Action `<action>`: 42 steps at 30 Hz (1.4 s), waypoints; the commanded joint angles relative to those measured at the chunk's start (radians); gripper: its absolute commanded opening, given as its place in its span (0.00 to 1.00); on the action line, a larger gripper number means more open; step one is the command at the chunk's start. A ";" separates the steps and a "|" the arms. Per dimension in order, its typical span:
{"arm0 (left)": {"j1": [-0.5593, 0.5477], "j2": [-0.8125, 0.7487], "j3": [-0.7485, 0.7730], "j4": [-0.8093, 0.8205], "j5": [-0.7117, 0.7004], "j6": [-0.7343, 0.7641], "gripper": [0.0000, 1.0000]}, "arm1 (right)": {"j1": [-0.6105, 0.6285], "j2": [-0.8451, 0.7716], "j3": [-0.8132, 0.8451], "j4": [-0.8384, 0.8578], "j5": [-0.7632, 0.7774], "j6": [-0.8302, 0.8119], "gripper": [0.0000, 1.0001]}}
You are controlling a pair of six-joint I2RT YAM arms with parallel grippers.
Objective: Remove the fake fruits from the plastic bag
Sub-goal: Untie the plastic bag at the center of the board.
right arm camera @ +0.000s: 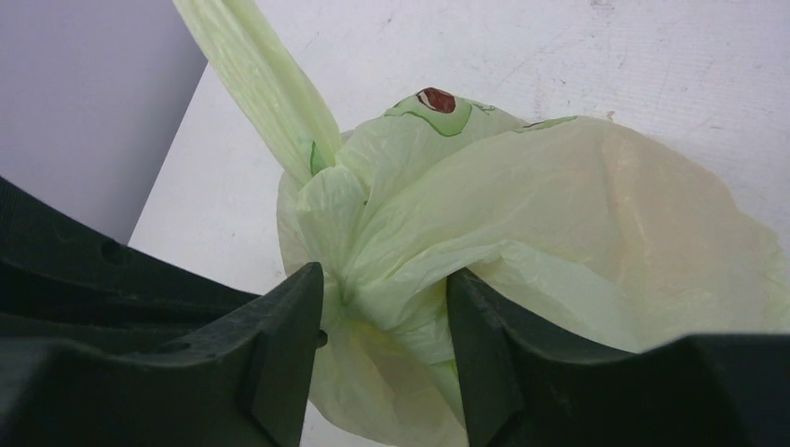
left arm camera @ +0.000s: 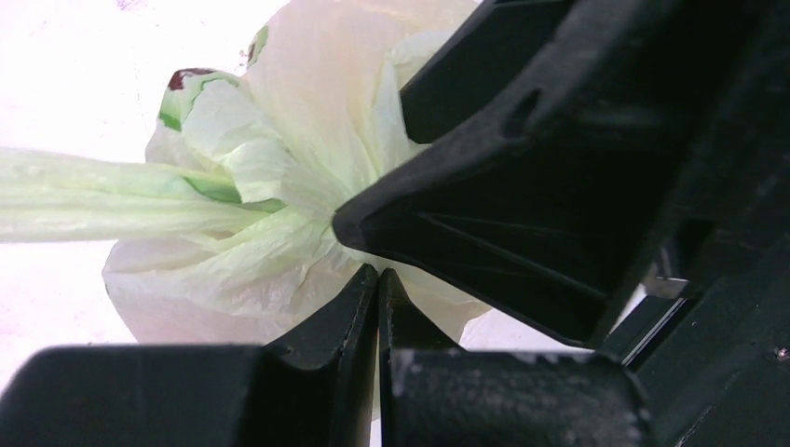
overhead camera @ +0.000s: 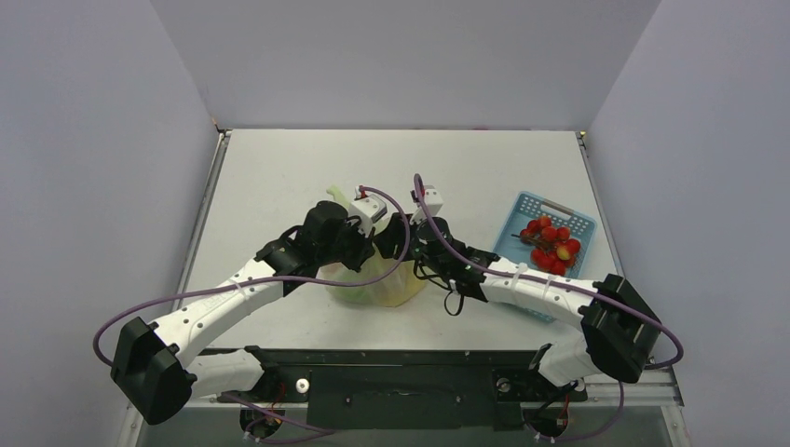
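Bag: sits crumpled on table at centre of top view, between both claws.
Left claw: closed tight, tips against bag at lower centre of left wrist view; film nipped or not, cannot tell.
Right claw: part-way apart, straddles gathered neck of bag at lower centre of right wrist view; both fingers touch film; firm hold or not, cannot tell.
Handle: runs stretched to upper left of that view.
Fruits: red cluster in blue basket at right of top view, apart from bag.
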 commanded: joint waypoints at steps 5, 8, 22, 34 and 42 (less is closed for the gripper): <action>-0.004 -0.014 0.011 0.067 0.021 0.016 0.00 | -0.024 0.035 0.056 0.094 -0.039 0.047 0.34; -0.004 -0.011 0.014 0.064 0.021 0.016 0.00 | -0.038 0.023 0.050 0.089 -0.041 0.042 0.27; -0.002 -0.098 -0.019 0.095 -0.230 0.017 0.00 | -0.184 -0.101 -0.059 0.037 -0.059 0.020 0.00; -0.004 -0.265 -0.107 0.195 -0.241 0.037 0.00 | -0.294 -0.179 -0.143 0.019 -0.110 0.007 0.00; -0.003 -0.366 -0.162 0.266 -0.171 0.044 0.28 | -0.266 -0.151 -0.129 0.043 -0.161 0.008 0.00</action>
